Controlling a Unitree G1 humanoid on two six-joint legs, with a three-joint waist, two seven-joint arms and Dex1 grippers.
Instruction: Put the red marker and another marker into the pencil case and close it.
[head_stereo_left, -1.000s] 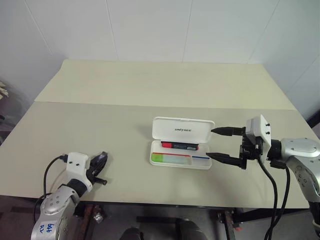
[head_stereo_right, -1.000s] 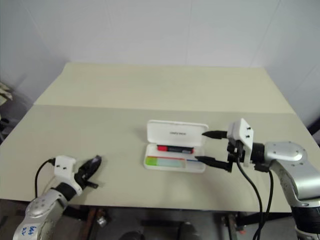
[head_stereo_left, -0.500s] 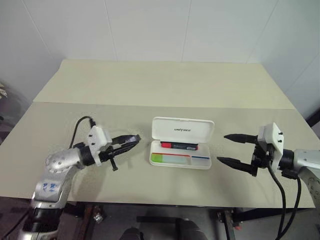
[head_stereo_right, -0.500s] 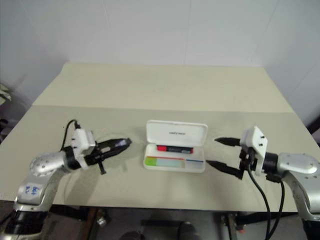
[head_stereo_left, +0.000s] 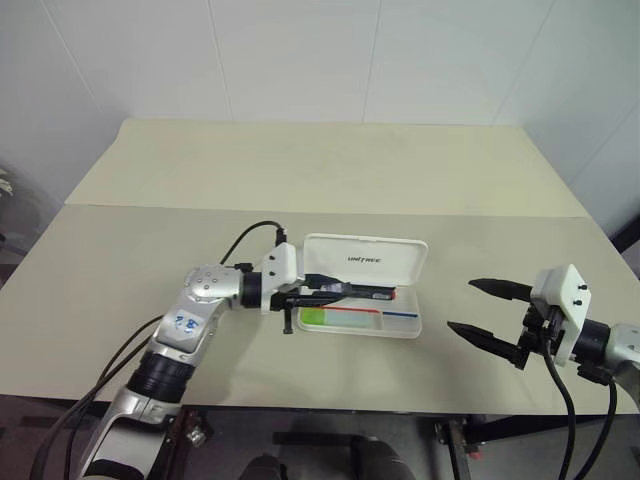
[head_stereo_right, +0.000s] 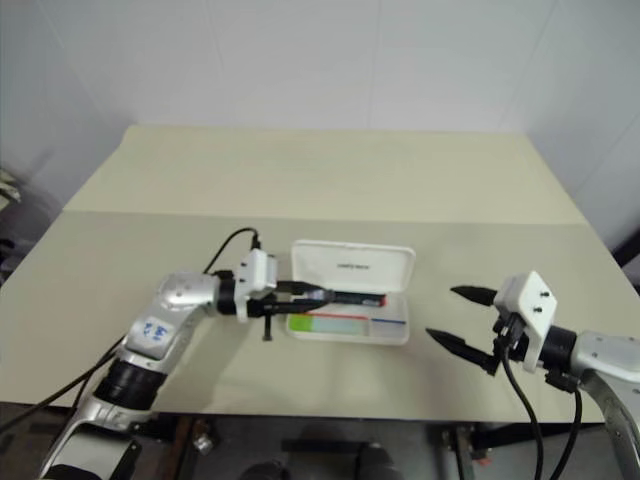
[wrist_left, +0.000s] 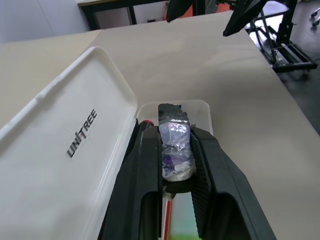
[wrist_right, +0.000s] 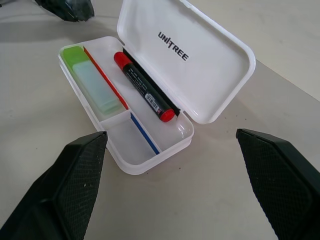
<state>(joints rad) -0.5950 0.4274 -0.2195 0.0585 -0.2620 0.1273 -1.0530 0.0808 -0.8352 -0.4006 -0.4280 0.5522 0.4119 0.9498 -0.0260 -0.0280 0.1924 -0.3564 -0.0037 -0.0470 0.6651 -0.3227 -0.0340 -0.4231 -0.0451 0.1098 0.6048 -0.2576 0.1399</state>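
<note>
Gleaming rounded hard-plastic pencil case (wrist_right: 150, 85)

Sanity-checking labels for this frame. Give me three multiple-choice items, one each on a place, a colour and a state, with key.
1. Where does the red marker lie?
A. On the table beside the case.
B. In the pencil case, in the long compartment next to the lid's hinge.
C. On the table behind the lid.

2. What colour is the other marker in the case?
A. Blue.
B. Orange.
C. Lime green.

3. How is the case's lid?
A. Open, tilted back.
B. Shut.
C. Taken off, lying flat on the table.

Key:
1 B: it lies inside the case, along the hinge side.
2 C: it is lime green and sits in the front compartment.
3 A: the lid stands raised behind the tray.
</note>
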